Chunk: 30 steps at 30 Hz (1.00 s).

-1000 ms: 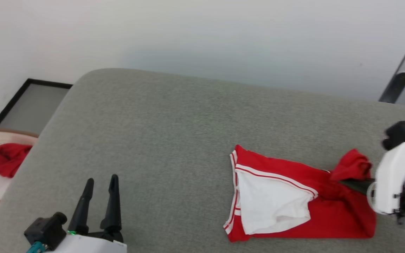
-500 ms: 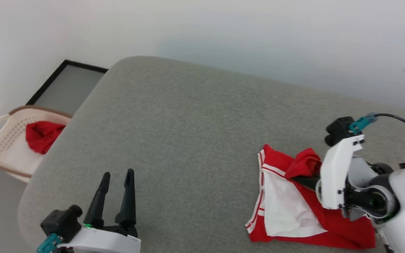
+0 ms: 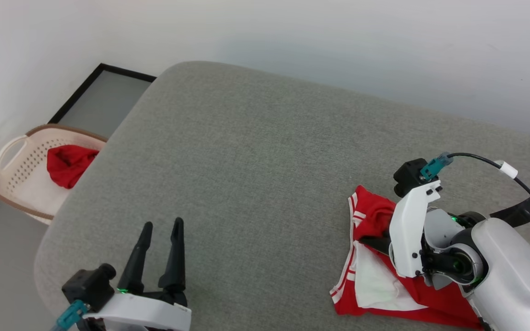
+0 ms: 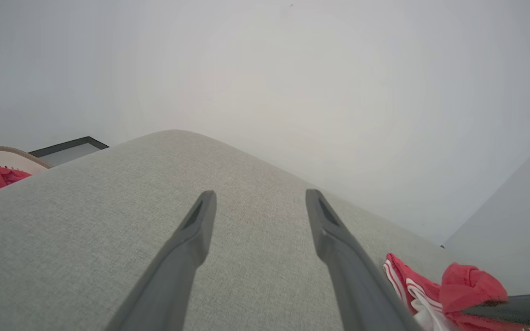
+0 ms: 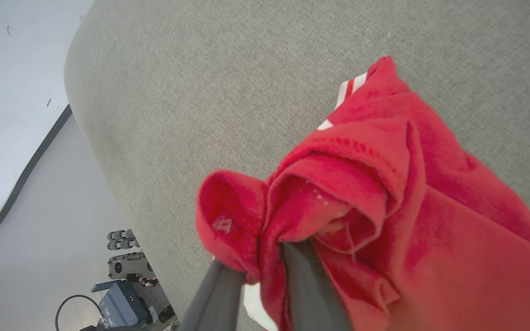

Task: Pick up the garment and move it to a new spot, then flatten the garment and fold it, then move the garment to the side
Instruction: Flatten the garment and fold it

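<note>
Right tool (image 5: pixel 265 264): jaws narrow, closed on a bunched fold of red cloth of the garment (image 3: pixel 373 212). The fold is raised. The rest of the garment, a white sleeve uppermost, lies rumpled on the grey padded surface (image 3: pixel 256 151) near its front right edge.

Left tool (image 3: pixel 163 223): jaws spread wide, empty, above bare surface at the front left, well apart from the garment.

Step in hand, as judged: folding the garment by laying the held fold over the rest. Flattening is done and folding is under way.

Next move calls for laying the fold down on the garment, then opening the jaws to let it go.

Count: two tools; one garment; one laundry basket (image 3: pixel 5 151) on the floor to the left; one plain red cloth (image 3: pixel 68 163) inside it.
</note>
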{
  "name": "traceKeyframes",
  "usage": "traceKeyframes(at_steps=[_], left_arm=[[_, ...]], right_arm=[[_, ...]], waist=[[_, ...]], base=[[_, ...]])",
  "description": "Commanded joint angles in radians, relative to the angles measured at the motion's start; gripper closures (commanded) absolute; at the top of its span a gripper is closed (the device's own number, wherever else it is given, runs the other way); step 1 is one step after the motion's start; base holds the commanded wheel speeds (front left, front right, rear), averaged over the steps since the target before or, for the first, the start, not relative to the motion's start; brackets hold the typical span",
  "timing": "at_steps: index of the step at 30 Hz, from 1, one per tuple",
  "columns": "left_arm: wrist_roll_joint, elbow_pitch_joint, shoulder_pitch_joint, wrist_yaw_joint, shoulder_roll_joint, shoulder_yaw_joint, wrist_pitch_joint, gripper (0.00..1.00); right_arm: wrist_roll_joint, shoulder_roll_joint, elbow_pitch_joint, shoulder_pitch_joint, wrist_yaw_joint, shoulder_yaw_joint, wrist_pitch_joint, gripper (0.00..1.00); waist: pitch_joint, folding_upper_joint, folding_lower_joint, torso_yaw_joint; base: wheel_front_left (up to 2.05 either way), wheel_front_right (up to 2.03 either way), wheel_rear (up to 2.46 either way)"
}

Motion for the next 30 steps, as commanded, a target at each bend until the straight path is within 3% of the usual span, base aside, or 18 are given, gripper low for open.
traceKeyframes(at_steps=[1, 2, 11, 17, 22, 30], left_arm=[[0.001, 0.001, -0.01, -0.003, 0.001, 0.004, -0.001, 0.0], [0.0, 0.002, -0.009, -0.003, 0.003, 0.008, -0.001, 0.0], [0.0, 0.012, -0.006, -0.003, 0.017, 0.02, -0.001, 0.0], [0.004, 0.009, 0.005, -0.003, 0.029, 0.027, -0.001, 0.0], [0.018, 0.001, 0.019, -0.003, 0.041, 0.049, -0.001, 0.0], [0.045, -0.021, 0.046, -0.003, 0.06, 0.071, -0.001, 0.0]], right_arm=[[0.008, -0.009, -0.004, -0.012, 0.0, 0.008, 0.0, 0.08], [0.013, -0.012, -0.009, -0.017, 0.0, 0.018, 0.001, 0.0], [0.082, -0.061, -0.113, -0.037, 0.0, 0.109, 0.0, 0.0], [0.111, -0.098, -0.199, -0.033, 0.0, 0.129, -0.076, 0.0], [0.065, -0.162, -0.278, -0.019, 0.0, 0.132, -0.245, 0.0], [-0.048, -0.252, -0.271, 0.073, 0.0, 0.079, -0.661, 0.0]], waist=[[-0.001, 0.0, 0.0, -0.004], [-0.003, 0.0, 0.0, -0.009], [-0.021, 0.0, 0.0, -0.06], [-0.036, 0.0, 0.0, -0.105], [-0.048, 0.0, 0.0, -0.157], [-0.067, 0.0, 0.0, -0.248]], base=[[0.0, 0.0, 0.0], [0.0, 0.0, 0.0], [0.0, 0.0, 0.0], [0.0, 0.0, 0.0], [0.0, 0.0, 0.0], [0.0, 0.0, 0.0]])
